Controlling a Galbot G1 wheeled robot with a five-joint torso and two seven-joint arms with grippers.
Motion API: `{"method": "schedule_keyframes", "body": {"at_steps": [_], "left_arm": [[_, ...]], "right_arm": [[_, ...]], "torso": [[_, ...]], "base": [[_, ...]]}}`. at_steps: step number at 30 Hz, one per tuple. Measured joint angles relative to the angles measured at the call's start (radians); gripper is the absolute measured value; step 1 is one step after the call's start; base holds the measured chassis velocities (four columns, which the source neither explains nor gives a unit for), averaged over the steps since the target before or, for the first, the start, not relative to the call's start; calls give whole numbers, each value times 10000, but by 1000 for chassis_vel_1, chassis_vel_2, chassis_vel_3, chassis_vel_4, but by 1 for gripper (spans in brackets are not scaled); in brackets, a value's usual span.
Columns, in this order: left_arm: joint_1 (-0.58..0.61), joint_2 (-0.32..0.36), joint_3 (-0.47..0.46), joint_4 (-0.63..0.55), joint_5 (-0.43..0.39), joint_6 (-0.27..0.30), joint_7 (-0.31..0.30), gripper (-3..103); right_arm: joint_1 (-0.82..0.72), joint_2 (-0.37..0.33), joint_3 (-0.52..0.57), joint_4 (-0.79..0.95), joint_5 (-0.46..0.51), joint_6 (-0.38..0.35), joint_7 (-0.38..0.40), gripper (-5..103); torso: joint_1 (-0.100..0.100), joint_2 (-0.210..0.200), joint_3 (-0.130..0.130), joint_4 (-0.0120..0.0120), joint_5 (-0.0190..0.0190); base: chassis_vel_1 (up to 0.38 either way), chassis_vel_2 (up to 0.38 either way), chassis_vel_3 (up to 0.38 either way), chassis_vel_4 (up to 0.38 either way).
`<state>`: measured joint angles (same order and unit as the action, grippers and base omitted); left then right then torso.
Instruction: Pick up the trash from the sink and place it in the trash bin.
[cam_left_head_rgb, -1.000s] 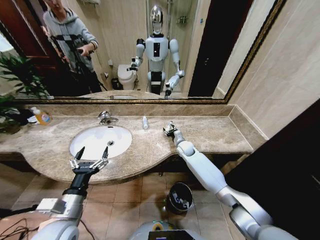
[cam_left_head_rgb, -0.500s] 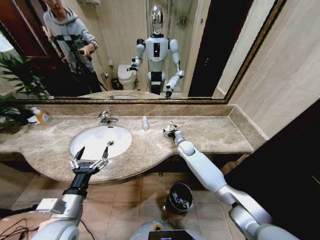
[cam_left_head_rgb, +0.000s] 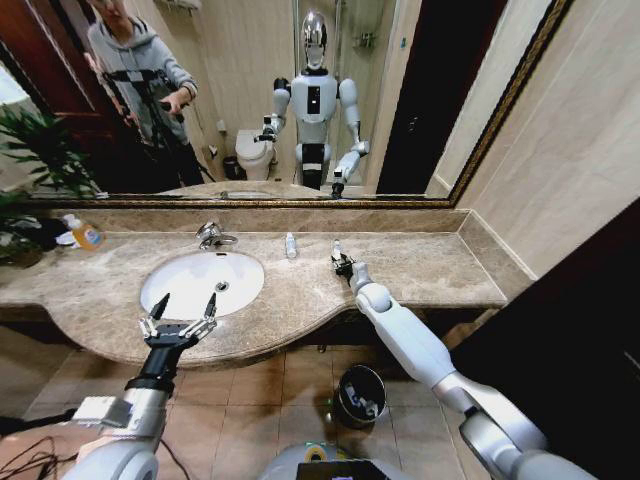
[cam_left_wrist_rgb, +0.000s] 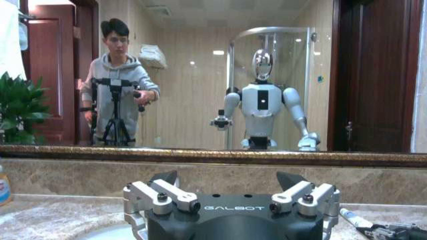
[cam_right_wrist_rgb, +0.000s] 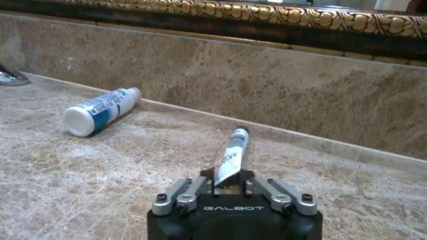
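My right gripper (cam_left_head_rgb: 343, 263) is over the marble counter to the right of the sink (cam_left_head_rgb: 178, 287), closing on a little white tube (cam_left_head_rgb: 336, 248) that sticks out from its fingers. The right wrist view shows this tube (cam_right_wrist_rgb: 230, 156) lying on the counter with its near end between the fingers. A blue-marked white tube (cam_left_head_rgb: 290, 245) lies on the counter near the back wall, to the left of the little one (cam_right_wrist_rgb: 100, 111). My left gripper (cam_left_head_rgb: 184, 312) hovers open at the sink's front rim (cam_left_wrist_rgb: 229, 182). The trash bin (cam_left_head_rgb: 360, 393) stands on the floor below the counter.
A chrome faucet (cam_left_head_rgb: 211, 235) sits behind the basin and an orange-yellow bottle (cam_left_head_rgb: 84, 235) at the far left by a plant (cam_left_head_rgb: 30, 160). A mirror runs along the back wall. The tiled floor around the bin is open.
My right gripper has lowered slightly and is closing on the white tube. The left arm has not moved.
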<state>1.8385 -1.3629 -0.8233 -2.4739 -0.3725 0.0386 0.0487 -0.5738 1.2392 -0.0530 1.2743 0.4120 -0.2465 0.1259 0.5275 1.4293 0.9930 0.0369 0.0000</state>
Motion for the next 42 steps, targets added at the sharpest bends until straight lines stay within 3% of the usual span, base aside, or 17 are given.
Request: {"method": "schedule_keyframes", "body": {"at_steps": [3,5,9,20,29,37,40,42], "left_arm": [[0,0,0,0,0,0,0,100],[0,0,0,0,0,0,0,100],[0,0,0,0,0,0,0,100],[0,0,0,0,0,0,0,100],[0,0,0,0,0,0,0,100],[0,0,0,0,0,0,0,100],[0,-1,0,0,0,0,2,100],[0,1,0,0,0,0,1,100]], "right_arm": [[-5,-28,36,3,16,4,-5,14],[-22,-50,72,9,21,27,-5,3],[-71,-70,135,35,30,89,-5,1],[-527,-332,702,830,387,255,-77,0],[-1734,-1074,1807,2886,813,343,-365,0],[-3882,-1845,3642,4283,709,1170,-1157,0],[-4636,-2132,4238,4616,714,1750,-1487,0],[-5381,-2377,4641,4875,741,2715,-1790,0]], "torso": [[0,0,1,0,0],[0,0,1,-1,0],[0,-1,2,0,1],[2,-3,3,-1,1],[1,-3,1,0,2],[0,-2,1,-2,3],[0,-2,0,-4,5],[0,-1,0,-5,2]], "base": [[0,0,0,0],[0,0,0,0],[0,0,0,0],[0,0,0,0],[0,0,0,0],[0,0,0,0],[0,0,0,0],[0,0,0,0]]}}
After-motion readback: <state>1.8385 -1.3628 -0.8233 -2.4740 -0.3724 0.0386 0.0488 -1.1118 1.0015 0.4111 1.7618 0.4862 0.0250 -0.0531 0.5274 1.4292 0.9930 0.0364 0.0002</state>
